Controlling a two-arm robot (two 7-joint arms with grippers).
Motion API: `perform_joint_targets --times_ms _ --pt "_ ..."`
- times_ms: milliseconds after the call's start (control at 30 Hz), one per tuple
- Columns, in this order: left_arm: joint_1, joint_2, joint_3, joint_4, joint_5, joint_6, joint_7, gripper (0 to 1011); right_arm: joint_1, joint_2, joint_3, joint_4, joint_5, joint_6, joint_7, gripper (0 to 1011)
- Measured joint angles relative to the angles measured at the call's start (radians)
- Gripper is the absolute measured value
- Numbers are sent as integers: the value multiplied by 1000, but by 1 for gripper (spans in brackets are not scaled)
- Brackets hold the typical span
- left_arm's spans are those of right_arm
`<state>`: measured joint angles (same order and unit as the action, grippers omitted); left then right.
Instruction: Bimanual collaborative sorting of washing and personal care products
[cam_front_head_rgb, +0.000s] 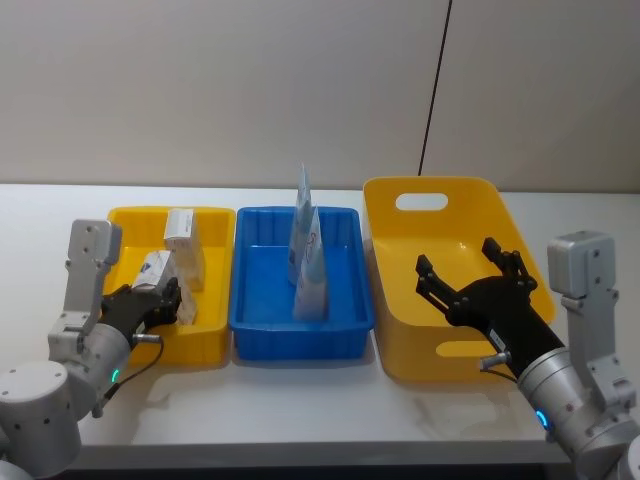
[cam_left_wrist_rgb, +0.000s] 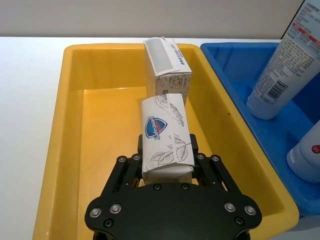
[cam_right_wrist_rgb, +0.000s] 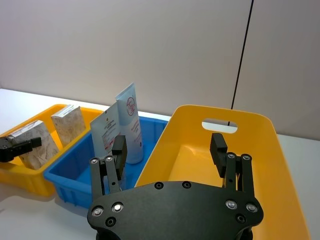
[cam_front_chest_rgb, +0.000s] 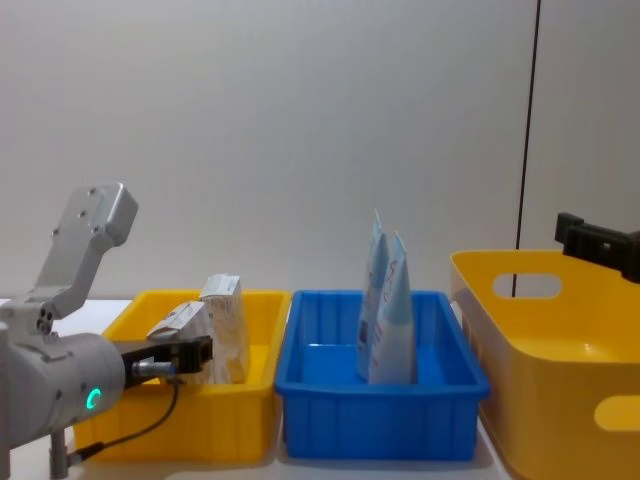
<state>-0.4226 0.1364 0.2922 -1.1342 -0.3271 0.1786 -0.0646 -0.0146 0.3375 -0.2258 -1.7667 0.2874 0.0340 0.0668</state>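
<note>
My left gripper (cam_left_wrist_rgb: 167, 156) is shut on a white pack printed with leaves (cam_left_wrist_rgb: 165, 132), held low inside the small yellow bin (cam_left_wrist_rgb: 100, 115). Just beyond the pack stands a beige speckled box (cam_left_wrist_rgb: 167, 65) in the same bin. From the head view the pack (cam_front_head_rgb: 155, 270) sits tilted in the left gripper (cam_front_head_rgb: 160, 297), beside the box (cam_front_head_rgb: 183, 245). Two pale tubes (cam_front_head_rgb: 306, 250) stand upright in the blue bin (cam_front_head_rgb: 300, 345). My right gripper (cam_right_wrist_rgb: 169, 150) hangs open over the large yellow bin (cam_right_wrist_rgb: 260, 150) with nothing between its fingers.
The three bins stand side by side on a white table (cam_front_head_rgb: 300, 410), the large yellow bin (cam_front_head_rgb: 440, 190) at the right. A pale wall rises behind, with a black cable (cam_front_head_rgb: 435, 90) running down it. Bare table lies in front of the bins.
</note>
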Motion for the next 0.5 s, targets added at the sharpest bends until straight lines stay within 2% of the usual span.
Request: perform_joint_targets --times_ms 333,500 --pt "0 1 0 -1 2 -2 -4 378 0 0 0 0 0 0 0 1002" --pt "2 14 8 -19 17 -19 -20 378 0 0 0 0 0 0 0 1002"
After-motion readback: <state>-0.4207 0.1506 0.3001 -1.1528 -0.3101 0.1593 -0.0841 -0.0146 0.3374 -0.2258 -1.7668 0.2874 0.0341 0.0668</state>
